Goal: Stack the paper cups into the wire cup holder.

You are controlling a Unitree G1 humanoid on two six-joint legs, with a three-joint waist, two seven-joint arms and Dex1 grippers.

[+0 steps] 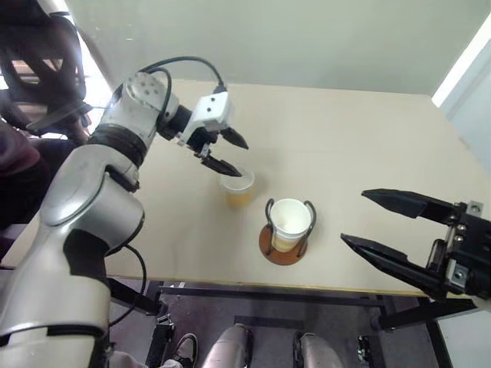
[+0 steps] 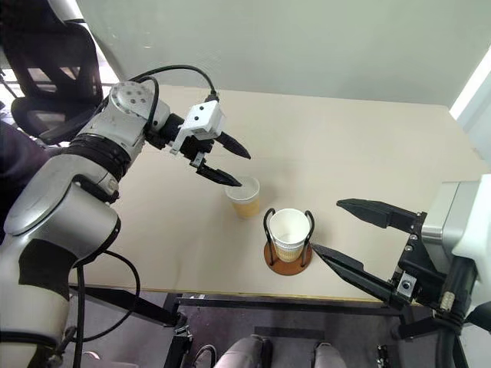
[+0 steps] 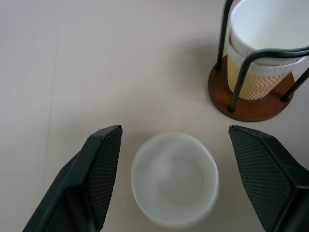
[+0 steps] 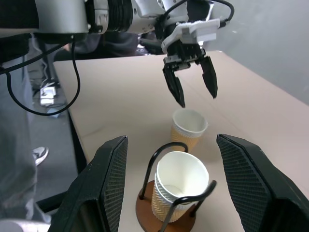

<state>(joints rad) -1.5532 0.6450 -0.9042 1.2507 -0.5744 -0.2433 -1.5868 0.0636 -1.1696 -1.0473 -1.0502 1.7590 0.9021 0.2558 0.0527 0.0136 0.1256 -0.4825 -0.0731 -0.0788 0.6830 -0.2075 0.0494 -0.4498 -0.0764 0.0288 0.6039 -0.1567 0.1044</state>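
Left gripper (image 1: 228, 152) open above upright loose cup (image 1: 238, 188), mouth up, right gripper (image 1: 376, 222) open

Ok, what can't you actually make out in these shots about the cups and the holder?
- How many paper cups are nested in the wire cup holder: the left wrist view shows two rims, the outer cup hides anything below.
- The holder's top is cut off by that view's edge.
- The loose cup under the open left gripper is blurred there; its outside is hidden.
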